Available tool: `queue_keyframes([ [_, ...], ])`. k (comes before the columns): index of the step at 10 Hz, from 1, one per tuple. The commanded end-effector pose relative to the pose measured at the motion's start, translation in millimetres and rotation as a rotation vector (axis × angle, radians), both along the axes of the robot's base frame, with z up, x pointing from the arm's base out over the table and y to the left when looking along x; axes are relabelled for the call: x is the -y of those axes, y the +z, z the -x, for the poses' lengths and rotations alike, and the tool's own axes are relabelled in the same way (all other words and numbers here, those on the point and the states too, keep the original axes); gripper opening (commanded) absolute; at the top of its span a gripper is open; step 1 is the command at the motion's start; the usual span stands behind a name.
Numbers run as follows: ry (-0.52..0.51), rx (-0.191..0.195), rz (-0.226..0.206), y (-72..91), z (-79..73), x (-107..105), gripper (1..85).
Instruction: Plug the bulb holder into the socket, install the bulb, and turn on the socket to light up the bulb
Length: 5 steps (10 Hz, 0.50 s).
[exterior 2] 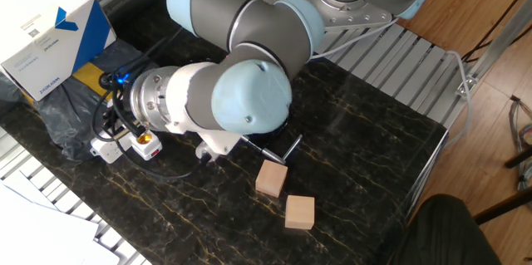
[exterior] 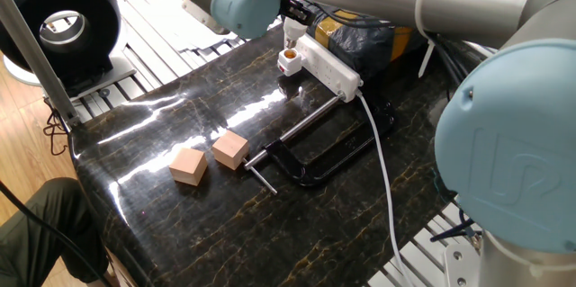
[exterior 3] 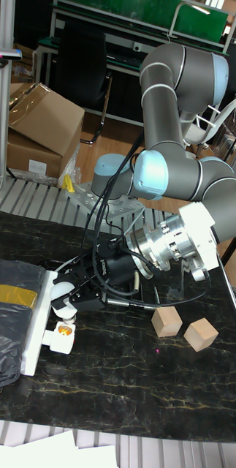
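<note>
The socket [exterior: 326,64] [exterior 3: 31,333] lies at the table's far side, its thick white cable [exterior: 382,165] trailing off the front. The bulb holder [exterior: 288,58] [exterior 2: 146,143] [exterior 3: 61,337] is plugged into the socket's end outlet, brass opening facing up. My gripper [exterior 3: 65,296] hangs just above the bulb holder, shut on the bulb [exterior 3: 61,292] [exterior: 292,28], which is a short gap above the opening. In the other fixed view the wrist [exterior 2: 220,99] hides the fingers and the bulb.
Two tan wooden cubes [exterior: 188,165] [exterior: 230,150] sit near the table's front. A black clamp [exterior: 319,156] lies beside the cable. A black bag [exterior: 369,35] and a white box [exterior 2: 46,16] stand behind the socket.
</note>
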State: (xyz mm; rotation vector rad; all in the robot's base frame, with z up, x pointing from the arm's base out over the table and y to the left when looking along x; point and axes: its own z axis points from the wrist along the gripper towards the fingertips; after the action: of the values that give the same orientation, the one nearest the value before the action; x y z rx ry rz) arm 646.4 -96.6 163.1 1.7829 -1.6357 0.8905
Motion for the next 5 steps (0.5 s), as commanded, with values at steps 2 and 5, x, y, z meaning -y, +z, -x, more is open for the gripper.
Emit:
queue_keyframes([
  [2, 0.007, 0.011, 0.045, 2.5, 1.7, -7.6, 45.7],
  [5, 0.014, 0.014, 0.057, -1.6, -0.5, -6.5, 45.7],
])
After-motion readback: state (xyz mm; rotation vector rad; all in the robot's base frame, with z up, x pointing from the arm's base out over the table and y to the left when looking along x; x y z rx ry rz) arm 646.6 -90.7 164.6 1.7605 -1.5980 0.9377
